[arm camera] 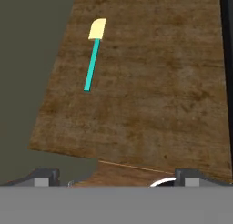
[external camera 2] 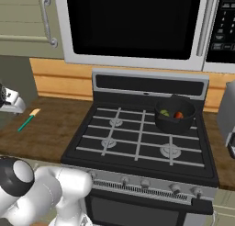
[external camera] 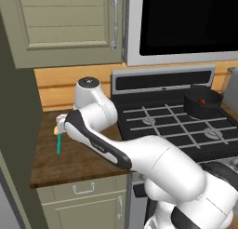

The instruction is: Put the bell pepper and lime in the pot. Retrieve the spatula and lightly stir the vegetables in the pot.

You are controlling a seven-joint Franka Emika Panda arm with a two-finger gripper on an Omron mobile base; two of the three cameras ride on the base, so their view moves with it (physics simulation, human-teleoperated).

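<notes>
The spatula (arm camera: 93, 54), with a teal handle and a pale cream blade, lies flat on the wooden counter (arm camera: 150, 91) left of the stove. My gripper (arm camera: 117, 176) hovers above that counter, open wide with nothing between its fingers, and the spatula sits ahead of it and to the left in the hand view. In the base views the spatula (external camera 2: 28, 120) rests just beside my hand. The black pot (external camera 2: 172, 124) stands on the stove's back right burner. Inside it lie the green lime (external camera 2: 164, 113) and the red-orange bell pepper (external camera 2: 178, 115). The pot (external camera: 200, 109) is far from the gripper.
The black stove (external camera 2: 137, 138) with its grates fills the middle. A microwave (external camera 2: 133, 23) hangs above it and a cabinet (external camera: 65, 23) hangs over the counter. A dark wall (external camera: 16, 130) bounds the counter's left side. A grey appliance (external camera 2: 227, 115) stands right of the stove.
</notes>
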